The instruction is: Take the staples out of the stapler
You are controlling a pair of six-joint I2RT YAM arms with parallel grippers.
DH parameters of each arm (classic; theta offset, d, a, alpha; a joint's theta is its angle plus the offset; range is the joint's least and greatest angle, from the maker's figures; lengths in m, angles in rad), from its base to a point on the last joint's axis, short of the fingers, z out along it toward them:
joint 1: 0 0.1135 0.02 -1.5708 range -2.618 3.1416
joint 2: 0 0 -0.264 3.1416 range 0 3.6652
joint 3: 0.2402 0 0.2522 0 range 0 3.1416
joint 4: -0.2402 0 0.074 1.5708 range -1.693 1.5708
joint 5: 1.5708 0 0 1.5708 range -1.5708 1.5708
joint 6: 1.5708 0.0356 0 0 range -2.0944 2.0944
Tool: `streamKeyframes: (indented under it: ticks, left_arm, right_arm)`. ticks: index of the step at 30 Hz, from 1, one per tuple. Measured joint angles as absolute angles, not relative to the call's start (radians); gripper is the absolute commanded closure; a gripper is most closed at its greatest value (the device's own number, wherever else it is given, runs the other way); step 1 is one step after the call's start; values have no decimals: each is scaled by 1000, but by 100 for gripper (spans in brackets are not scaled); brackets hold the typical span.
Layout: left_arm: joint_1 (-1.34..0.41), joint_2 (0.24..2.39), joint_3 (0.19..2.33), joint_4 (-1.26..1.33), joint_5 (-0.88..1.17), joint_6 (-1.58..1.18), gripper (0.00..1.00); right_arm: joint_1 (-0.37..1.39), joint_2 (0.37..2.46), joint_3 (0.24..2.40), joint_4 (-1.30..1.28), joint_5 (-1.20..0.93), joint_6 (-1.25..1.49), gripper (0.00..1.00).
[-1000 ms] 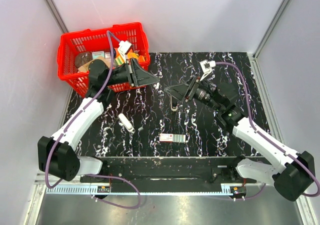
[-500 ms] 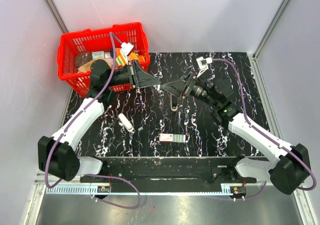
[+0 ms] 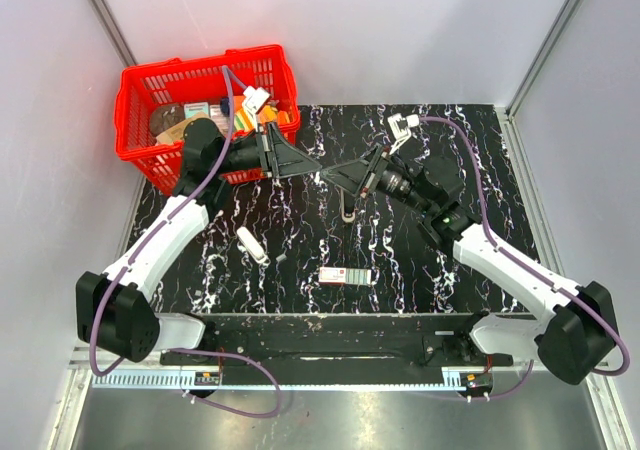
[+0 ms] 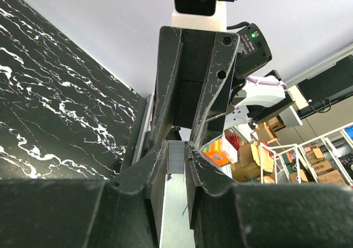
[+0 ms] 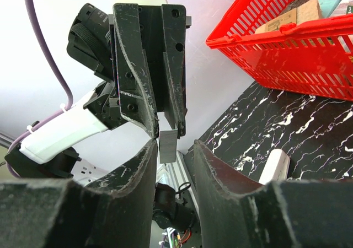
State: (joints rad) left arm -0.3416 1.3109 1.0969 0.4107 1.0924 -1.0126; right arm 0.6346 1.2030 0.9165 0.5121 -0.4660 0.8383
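Overhead, grey panels (image 3: 400, 30) wall a black marbled counter (image 3: 480, 150). A red basket (image 3: 200, 62) holds packaged goods (image 3: 190, 115). The stapler (image 3: 347, 208) lies mid-counter. The left gripper (image 4: 176, 149) clamps a staple strip (image 4: 175, 171); the right gripper's (image 5: 171, 149) hold is unclear.

You've got a black marble-look tabletop (image 3: 290, 240) w/ white veining, boxed by pale grey walls (image 3: 400, 30) on 3 sides, w/ alu posts (image 3: 105, 15) at the rear corners. Brushed metal sheet (image 3: 350, 420) up front. Light's soft & even. Beyond the rig: cardboard boxes (image 4: 259, 133) and white racks (image 4: 300, 154).
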Motion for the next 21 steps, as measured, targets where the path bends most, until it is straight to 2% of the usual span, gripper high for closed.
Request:
streamKeyframes:
  ticks: [12, 18, 21]
  left_arm:
    - [-343, 1311, 1097, 401, 1090, -1002, 77]
    - [-343, 1311, 1097, 393, 1089, -999, 76]
    - [-343, 1311, 1097, 389, 1089, -989, 74]
  right_arm:
    - [649, 1228, 922, 527, -482, 839, 64]
    - [654, 1229, 924, 535, -485, 843, 82]
    - [654, 1230, 924, 531, -486, 843, 85]
